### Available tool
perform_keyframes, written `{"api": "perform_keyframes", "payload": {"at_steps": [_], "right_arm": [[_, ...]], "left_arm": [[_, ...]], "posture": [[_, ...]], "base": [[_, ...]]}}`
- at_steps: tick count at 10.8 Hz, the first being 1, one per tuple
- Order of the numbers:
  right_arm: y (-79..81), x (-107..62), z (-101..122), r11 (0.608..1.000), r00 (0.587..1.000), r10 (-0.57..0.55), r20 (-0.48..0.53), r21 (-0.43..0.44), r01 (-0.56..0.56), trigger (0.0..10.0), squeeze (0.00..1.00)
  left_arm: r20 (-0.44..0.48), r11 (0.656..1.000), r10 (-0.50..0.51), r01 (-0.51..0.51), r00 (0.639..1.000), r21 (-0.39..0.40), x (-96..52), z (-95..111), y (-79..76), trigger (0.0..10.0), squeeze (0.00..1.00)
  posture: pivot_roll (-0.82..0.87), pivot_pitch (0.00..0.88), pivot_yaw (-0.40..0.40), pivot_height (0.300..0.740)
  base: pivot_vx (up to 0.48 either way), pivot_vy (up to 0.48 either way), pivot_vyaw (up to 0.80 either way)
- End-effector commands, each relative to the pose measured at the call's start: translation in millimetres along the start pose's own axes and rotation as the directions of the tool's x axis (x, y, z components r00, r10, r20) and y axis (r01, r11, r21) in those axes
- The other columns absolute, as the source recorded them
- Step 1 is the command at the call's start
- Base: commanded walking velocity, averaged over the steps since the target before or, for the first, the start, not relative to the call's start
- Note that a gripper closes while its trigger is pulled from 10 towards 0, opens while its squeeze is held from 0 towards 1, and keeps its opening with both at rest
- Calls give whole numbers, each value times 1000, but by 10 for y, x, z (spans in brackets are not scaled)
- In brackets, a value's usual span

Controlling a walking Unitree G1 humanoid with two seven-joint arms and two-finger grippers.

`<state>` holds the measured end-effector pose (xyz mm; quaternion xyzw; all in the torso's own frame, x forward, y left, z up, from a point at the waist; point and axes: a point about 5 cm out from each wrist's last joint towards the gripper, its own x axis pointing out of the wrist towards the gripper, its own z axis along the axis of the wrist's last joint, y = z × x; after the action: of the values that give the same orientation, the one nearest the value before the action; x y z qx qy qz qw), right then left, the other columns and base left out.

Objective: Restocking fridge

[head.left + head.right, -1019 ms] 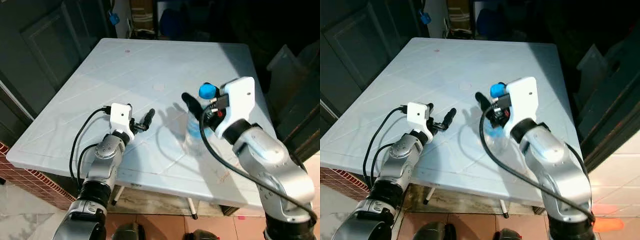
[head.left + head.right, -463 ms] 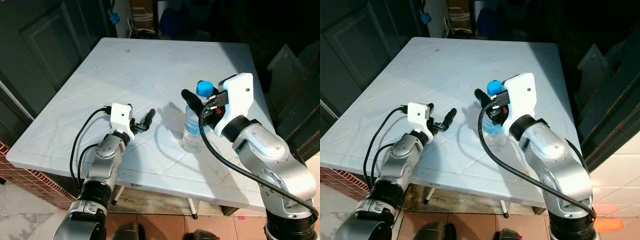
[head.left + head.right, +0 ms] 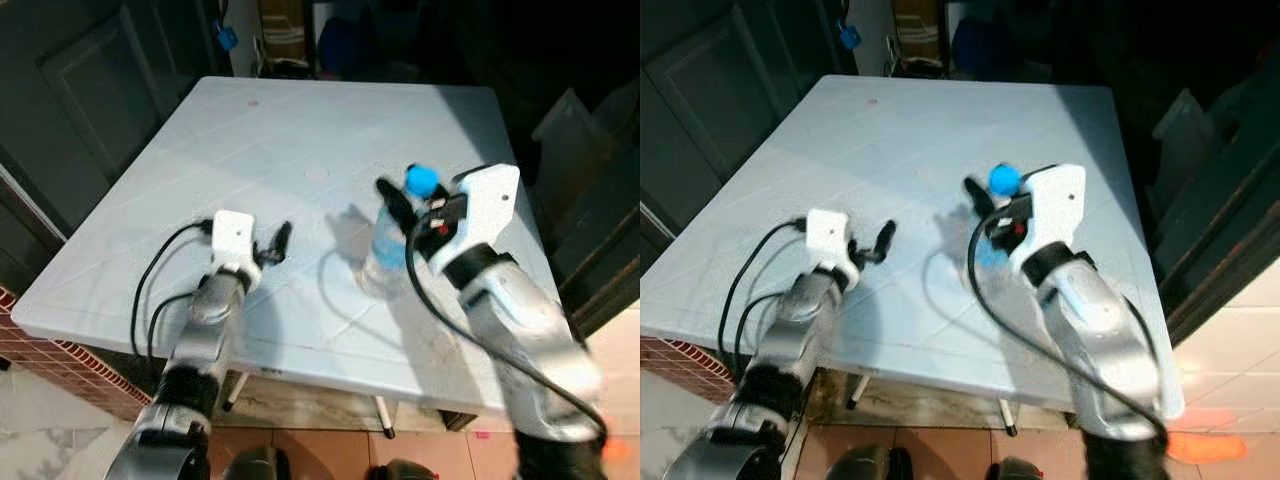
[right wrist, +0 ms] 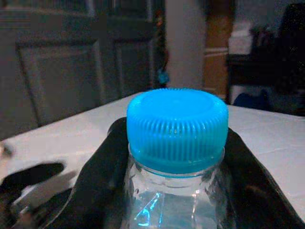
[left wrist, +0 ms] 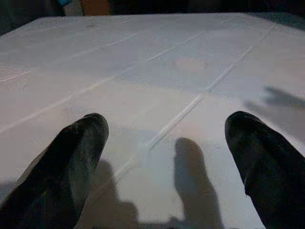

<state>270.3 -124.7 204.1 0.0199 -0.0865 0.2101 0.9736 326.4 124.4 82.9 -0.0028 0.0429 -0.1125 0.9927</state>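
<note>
The right gripper (image 3: 402, 205) clamps the neck of a clear water bottle (image 3: 383, 252) (blue cap (image 4: 176, 129)) standing on the pale table (image 3: 250, 150) — the left gripper (image 3: 275, 240), fingers spread wide, hovers beside the bottle — with dark panelled doors (image 3: 90, 80) beyond the table.

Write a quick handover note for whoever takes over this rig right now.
Right end effector: shut on the water bottle, fingers clamped on its neck just under the blue cap, over the white table.
Left end effector: open, holding nothing, low over the table.
Done: bottle grasped.
Left: carry it to the fridge and place it inside.
</note>
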Motion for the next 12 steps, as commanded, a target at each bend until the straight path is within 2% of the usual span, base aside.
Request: {"api": "perform_keyframes", "payload": {"at_steps": [1, 3, 7, 10, 12], "right_arm": [[7, 113, 5, 1000, 999, -26, 33, -10, 26, 10000, 0], [14, 224, -8, 998, 995, -53, 88, 22, 52, 10000, 0], [20, 232, -64, 997, 992, -72, 102, 33, 69, 10000, 0], [36, 220, -108, 997, 993, -70, 100, 35, 67, 10000, 0], [-5, 120, -281, 995, 994, -96, 53, 33, 94, 10000, 0]], "left_arm": [[9, 999, 34, -34, 999, 4, -17, 33, 63, 10000, 0], [-7, 999, 52, -52, 999, -2, -35, -13, 44, 10000, 0], [-10, 999, 39, -39, 999, -3, -45, -7, 14, 10000, 0], [-3, 999, 38, -38, 999, 1, -60, -4, 45, 10000, 0], [-10, 999, 26, -26, 1000, 27, -117, -59, 82, 10000, 0]], "posture": [[-39, 0, 67, 740], [-34, 0, 65, 740], [-37, 22, 60, 740], [-28, 20, 58, 740], [-16, 18, 58, 740]], "base": [[-352, 0, 0], [-480, 0, 0], [-474, 0, 0], [-91, 0, 0], [0, 0, 269]]}}
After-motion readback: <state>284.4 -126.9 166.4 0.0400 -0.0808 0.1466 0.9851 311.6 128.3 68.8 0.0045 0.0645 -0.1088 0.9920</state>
